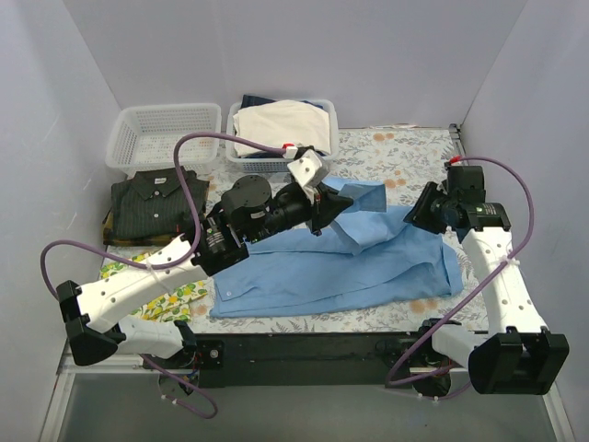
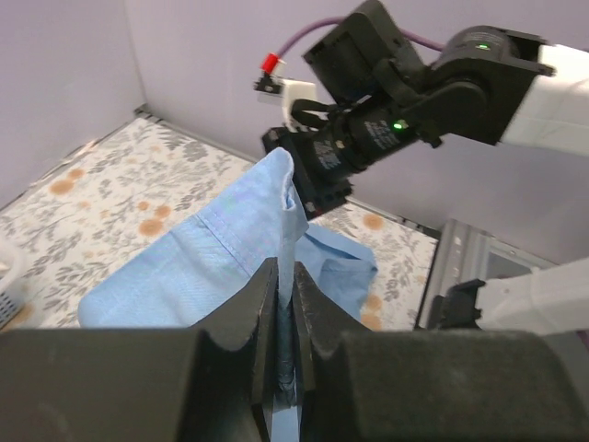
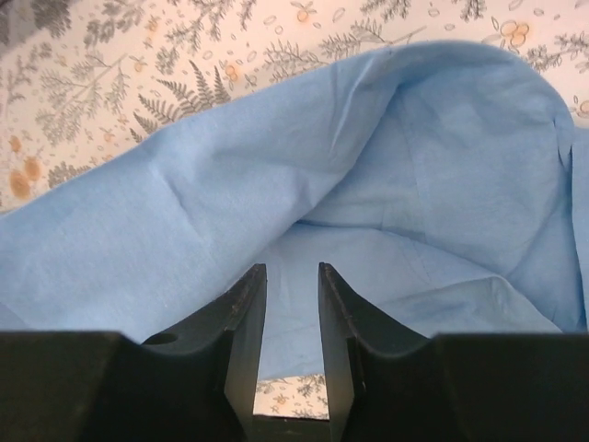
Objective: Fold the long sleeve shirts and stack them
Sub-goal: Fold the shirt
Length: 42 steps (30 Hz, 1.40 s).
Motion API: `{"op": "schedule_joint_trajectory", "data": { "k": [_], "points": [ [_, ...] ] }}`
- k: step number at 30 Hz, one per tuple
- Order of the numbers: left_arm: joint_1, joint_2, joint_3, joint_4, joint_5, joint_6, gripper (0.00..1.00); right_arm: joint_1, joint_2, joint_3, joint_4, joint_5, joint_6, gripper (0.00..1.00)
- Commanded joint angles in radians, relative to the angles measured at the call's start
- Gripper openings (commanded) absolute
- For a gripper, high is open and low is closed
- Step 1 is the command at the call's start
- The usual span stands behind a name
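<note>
A table covered by a floral cloth (image 1: 405,152) was enclosed by pale lilac walls. The light blue shirt (image 1: 368,267) was spread across it, beneath both grippers. A raised fold of that shirt was pinched tight in the closed left gripper (image 2: 285,281). The right gripper (image 3: 292,276) was held well above the shirt's right part, its jaws parted and nothing gripped. Beyond the left gripper, a white basket (image 1: 331,118) was filled with cream garments (image 1: 281,124), and a second white basket (image 1: 124,147) was set just left of it. The dark pinstriped shirt (image 1: 152,207) was laid folded, well to the left of the left gripper.
</note>
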State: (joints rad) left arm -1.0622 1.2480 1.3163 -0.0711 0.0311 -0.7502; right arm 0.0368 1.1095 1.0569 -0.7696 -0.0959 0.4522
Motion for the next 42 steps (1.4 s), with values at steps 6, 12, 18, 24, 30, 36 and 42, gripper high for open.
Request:
{"op": "schedule_joint_trajectory", "data": {
  "k": [6,12,18,24,30,36,42],
  "points": [
    [-0.002,-0.105,-0.009,0.019,0.231,-0.087,0.08,-0.003,0.212,0.135,0.199,-0.094,-0.049,0.47],
    [-0.004,-0.117,-0.038,-0.009,0.266,-0.118,0.08,-0.003,0.363,0.207,0.294,-0.18,-0.043,0.48],
    [-0.004,-0.107,-0.058,-0.01,0.283,-0.132,0.08,-0.002,0.429,0.233,0.351,-0.261,-0.01,0.46],
    [-0.002,-0.094,-0.071,-0.01,0.302,-0.143,0.08,-0.002,0.435,0.193,0.369,-0.318,-0.02,0.46],
    [-0.002,-0.104,-0.072,-0.015,0.323,-0.152,0.07,0.012,0.524,0.21,0.334,-0.407,-0.044,0.45],
    [-0.002,-0.116,-0.081,-0.015,0.334,-0.167,0.07,0.021,0.569,0.18,0.265,-0.396,-0.073,0.43],
    [-0.004,-0.116,-0.109,-0.029,0.282,-0.167,0.08,0.021,0.419,0.055,0.161,-0.305,-0.098,0.4]
  ]
}}
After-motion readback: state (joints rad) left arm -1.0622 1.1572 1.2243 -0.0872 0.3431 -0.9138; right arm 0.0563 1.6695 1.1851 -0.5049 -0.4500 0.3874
